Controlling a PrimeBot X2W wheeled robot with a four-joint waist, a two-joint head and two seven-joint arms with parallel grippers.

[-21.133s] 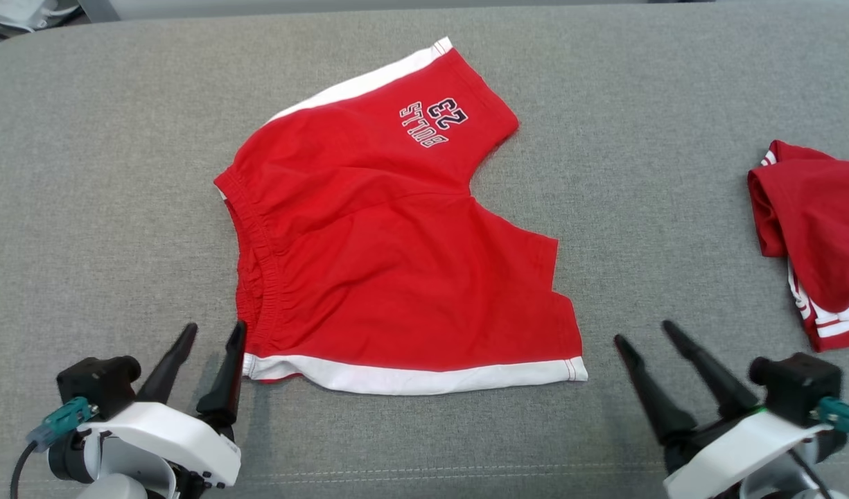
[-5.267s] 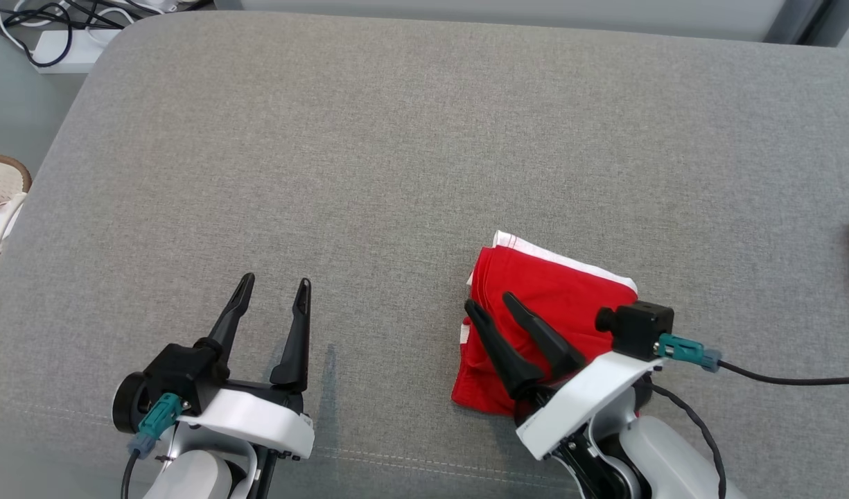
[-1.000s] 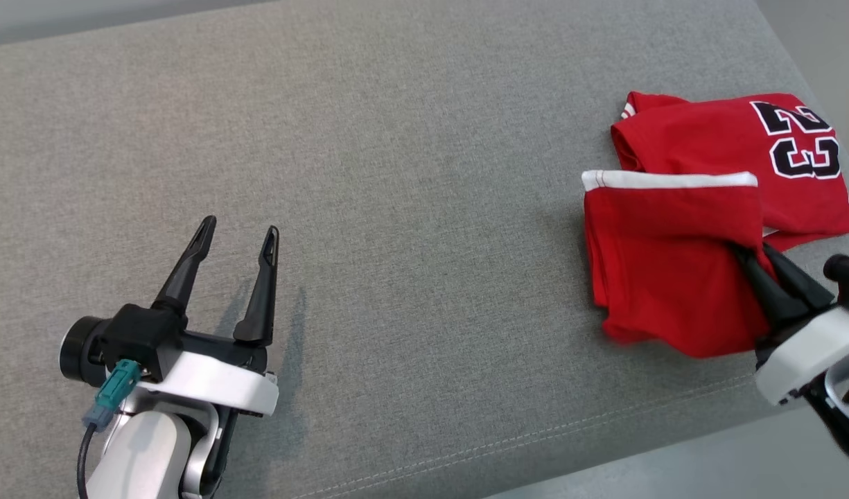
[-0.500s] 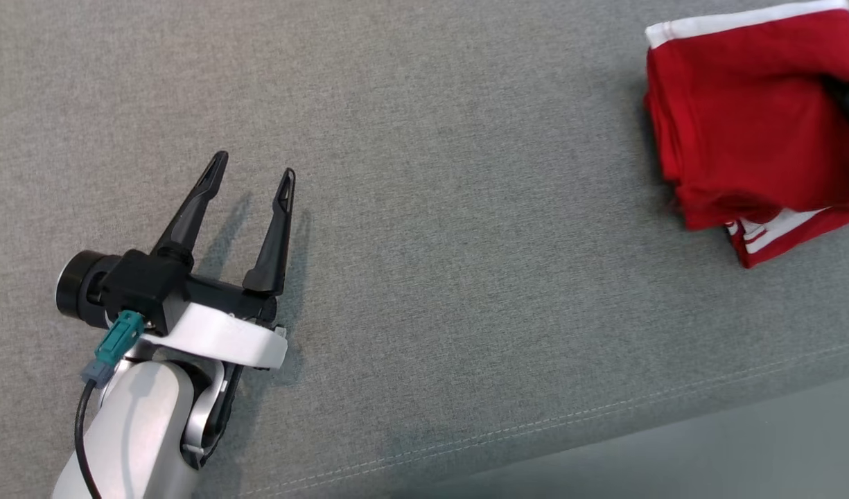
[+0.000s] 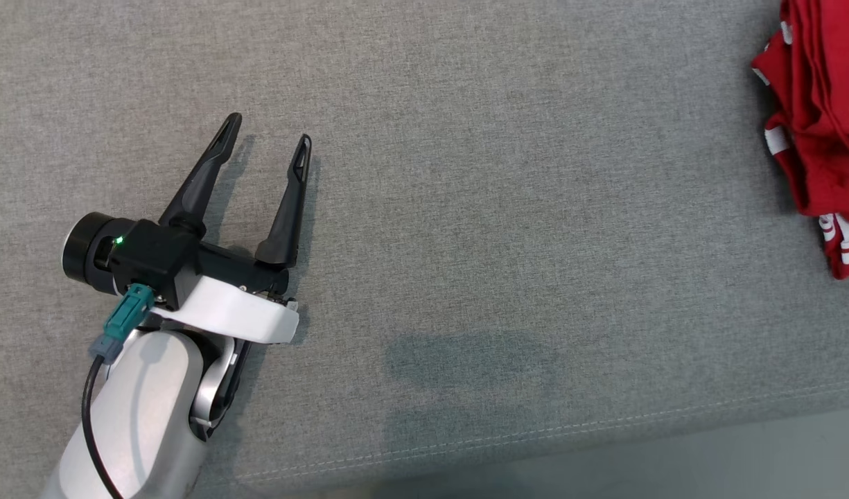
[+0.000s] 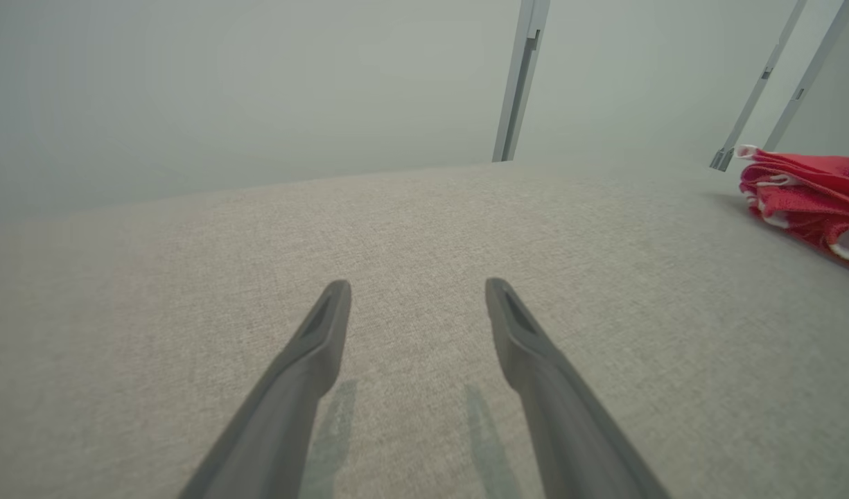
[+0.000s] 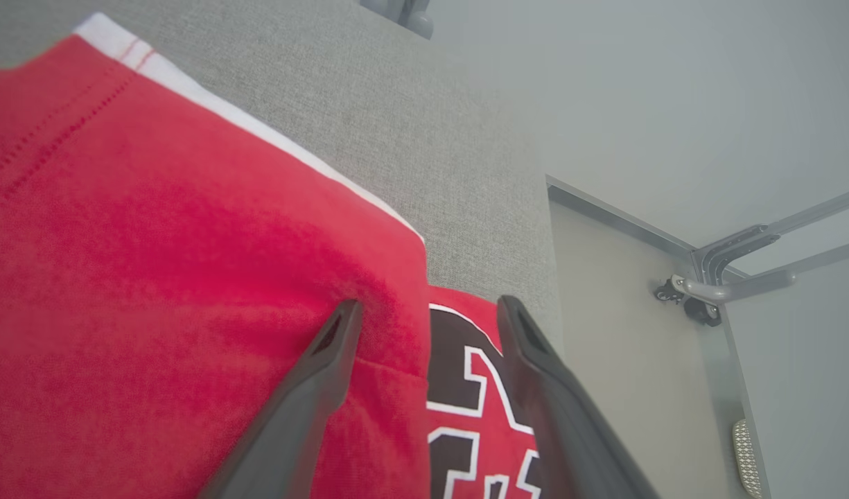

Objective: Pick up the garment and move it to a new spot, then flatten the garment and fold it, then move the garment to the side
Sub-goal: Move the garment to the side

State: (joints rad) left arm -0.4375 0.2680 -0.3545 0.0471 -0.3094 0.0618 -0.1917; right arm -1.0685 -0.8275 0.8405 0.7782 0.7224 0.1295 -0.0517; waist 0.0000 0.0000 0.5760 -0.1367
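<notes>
**Item:** folded red cotton garment with a white hem band. It lies at the right end of the grey woven upholstered surface, partly over a red jersey with black-and-white numerals.

**Right wrist view:** gives that overlap close up. The right gripper has its jaws parted and grips nothing, poised over the garment's edge.

**Head view:** both cloths read as one red heap cut off by the frame. The heap is well apart from the left gripper, which is spread wide and empty, low over bare upholstery.

**Left wrist view:** shows the heap side-on, several layers thick.

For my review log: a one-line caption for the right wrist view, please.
Right gripper open above the folded red shorts, laid on a numbered red jersey.
</notes>
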